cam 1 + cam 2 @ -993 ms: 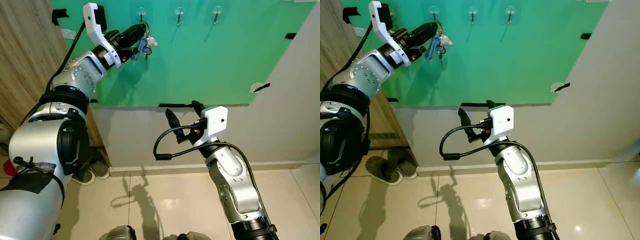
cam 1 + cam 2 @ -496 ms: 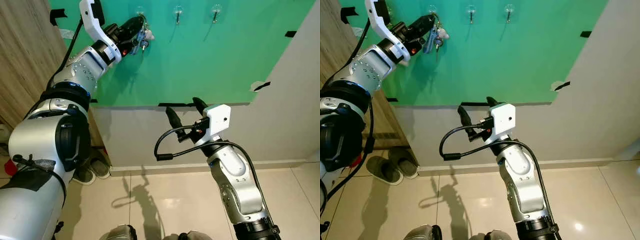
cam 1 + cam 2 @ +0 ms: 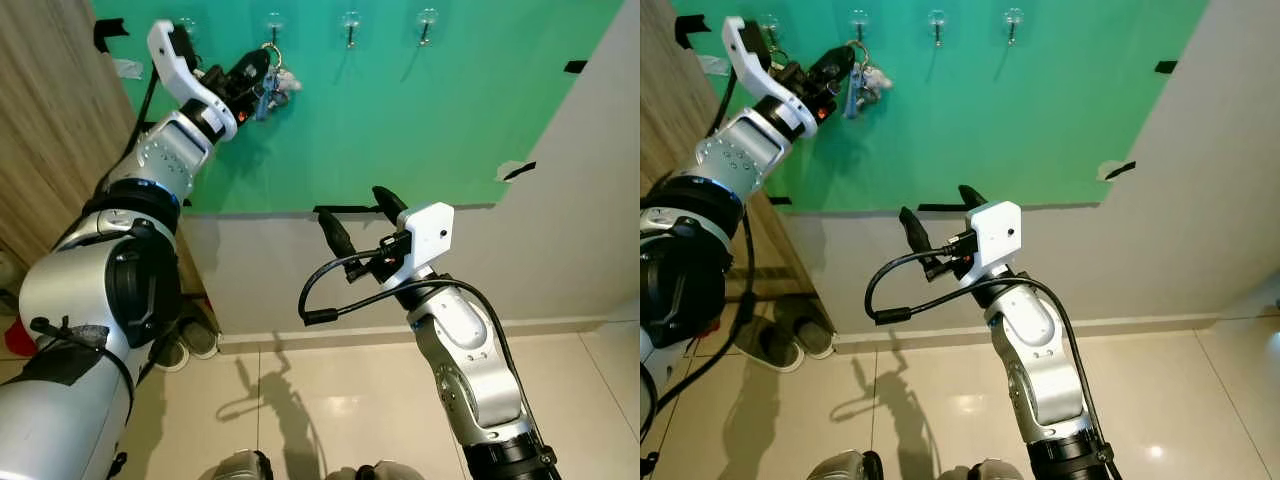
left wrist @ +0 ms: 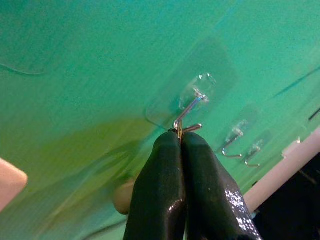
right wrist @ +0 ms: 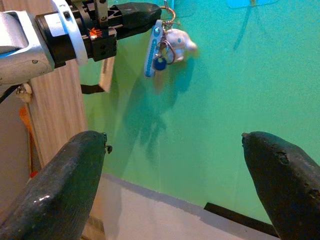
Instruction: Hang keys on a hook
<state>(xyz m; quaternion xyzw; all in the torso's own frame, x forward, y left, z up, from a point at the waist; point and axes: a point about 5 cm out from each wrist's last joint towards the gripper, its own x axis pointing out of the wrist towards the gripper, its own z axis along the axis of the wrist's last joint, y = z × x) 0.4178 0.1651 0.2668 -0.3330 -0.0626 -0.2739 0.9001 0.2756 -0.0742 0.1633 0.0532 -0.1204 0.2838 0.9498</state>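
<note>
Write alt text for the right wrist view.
The left claw holds a bunch of keys with a white plush charm and a blue tag up against the green wall panel. The right claw's two black fingers stand wide apart in the foreground.

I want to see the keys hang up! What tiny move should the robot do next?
Probably nudge the left end effector slightly forward so the gold key ring slips over the clear-backed metal wall hook. Its fingers are shut on the key bunch with the white plush charm, right at that hook's tip.

Green panel (image 3: 400, 120) taped w/ black strips on grey wall (image 3: 580, 220), wood-grain door (image 3: 50, 130) just beside panel, glossy beige tile floor (image 3: 340, 400) below, slippers (image 3: 790, 340) by door.
</note>
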